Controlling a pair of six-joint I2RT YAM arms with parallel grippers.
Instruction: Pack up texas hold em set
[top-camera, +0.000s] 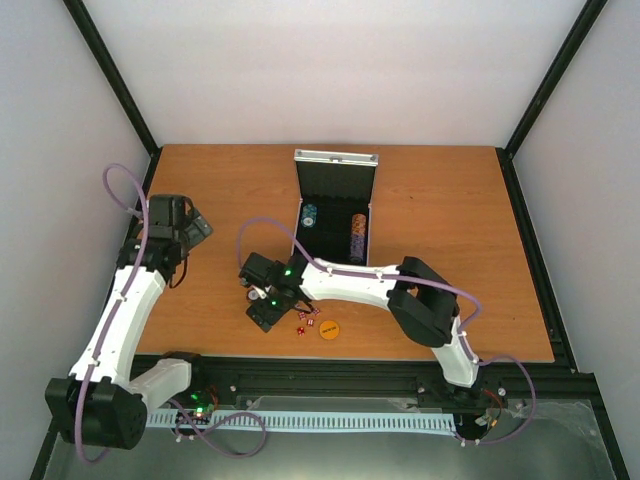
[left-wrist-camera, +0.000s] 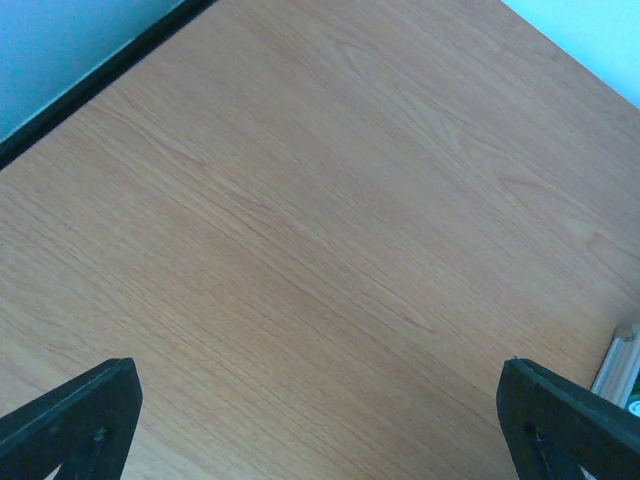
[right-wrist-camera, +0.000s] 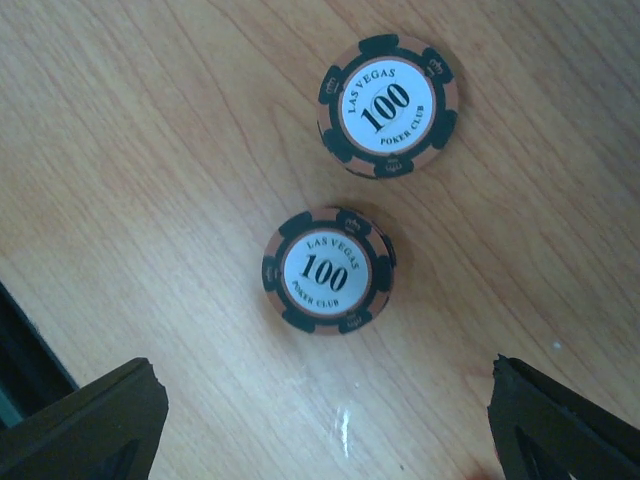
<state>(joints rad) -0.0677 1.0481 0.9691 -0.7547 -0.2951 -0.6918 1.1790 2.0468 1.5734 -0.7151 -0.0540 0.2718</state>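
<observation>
The silver case (top-camera: 336, 160) lies open at the table's back middle, with a row of striped chips (top-camera: 357, 238) and a blue item (top-camera: 309, 214) in its black lining. Two brown-and-black "100" poker chip stacks lie on the wood in the right wrist view, one near (right-wrist-camera: 327, 270) and one farther (right-wrist-camera: 390, 105). My right gripper (right-wrist-camera: 325, 430) is open just short of the nearer stack, touching nothing; it shows in the top view (top-camera: 262, 305) too. Tiny red dice (top-camera: 303, 321) and an orange disc (top-camera: 329, 328) lie beside it. My left gripper (left-wrist-camera: 320, 430) is open and empty over bare wood.
The left arm (top-camera: 190, 225) hovers at the table's left side, away from the set. A corner of the case (left-wrist-camera: 620, 355) shows at the right edge of the left wrist view. Black frame rails run along the table's edges.
</observation>
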